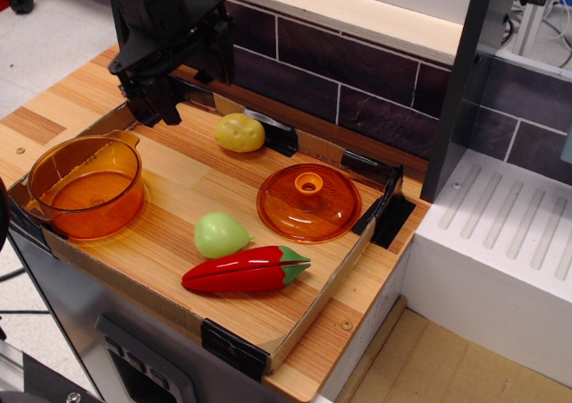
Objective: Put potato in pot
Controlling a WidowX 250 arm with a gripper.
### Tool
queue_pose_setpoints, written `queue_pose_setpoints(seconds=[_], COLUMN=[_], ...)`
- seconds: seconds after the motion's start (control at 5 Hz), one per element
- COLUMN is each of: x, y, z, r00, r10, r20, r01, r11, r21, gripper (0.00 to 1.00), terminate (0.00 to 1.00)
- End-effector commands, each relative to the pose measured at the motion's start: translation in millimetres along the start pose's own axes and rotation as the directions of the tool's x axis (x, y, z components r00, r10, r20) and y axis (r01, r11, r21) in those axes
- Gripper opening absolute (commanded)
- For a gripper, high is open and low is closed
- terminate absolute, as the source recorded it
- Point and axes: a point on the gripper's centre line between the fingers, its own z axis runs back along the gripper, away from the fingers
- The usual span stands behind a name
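Note:
The pale-yellow potato lies on the wooden board near the back edge of the tray. The transparent orange pot stands upright and empty at the tray's left end. My black gripper hangs above the tray's back left corner, behind and to the left of the potato and behind the pot. Its fingers are spread apart and hold nothing. It touches neither the potato nor the pot.
A flat orange lid with a knob lies right of centre. A light-green pear toy and a red pepper toy lie near the front. A low cardboard rim edges the tray. A dark tiled wall runs behind.

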Motion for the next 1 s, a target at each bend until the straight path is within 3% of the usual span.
queue_pose_setpoints(seconds=[0.0, 0.6, 0.8], x=[15.1, 0.4, 0.5], y=[-17.5, -15.7, -18.6], z=[-11.1, -35.8, -48.8], r00=[0.997, 0.999, 0.998], r10=[0.062, 0.030, 0.049], r20=[0.035, 0.044, 0.049], r01=[-0.062, -0.030, -0.051], r11=[0.998, 1.000, 0.998], r21=[-0.011, 0.003, 0.042], gripper=[1.00, 1.00, 1.00], terminate=[0.00, 0.00, 0.00])
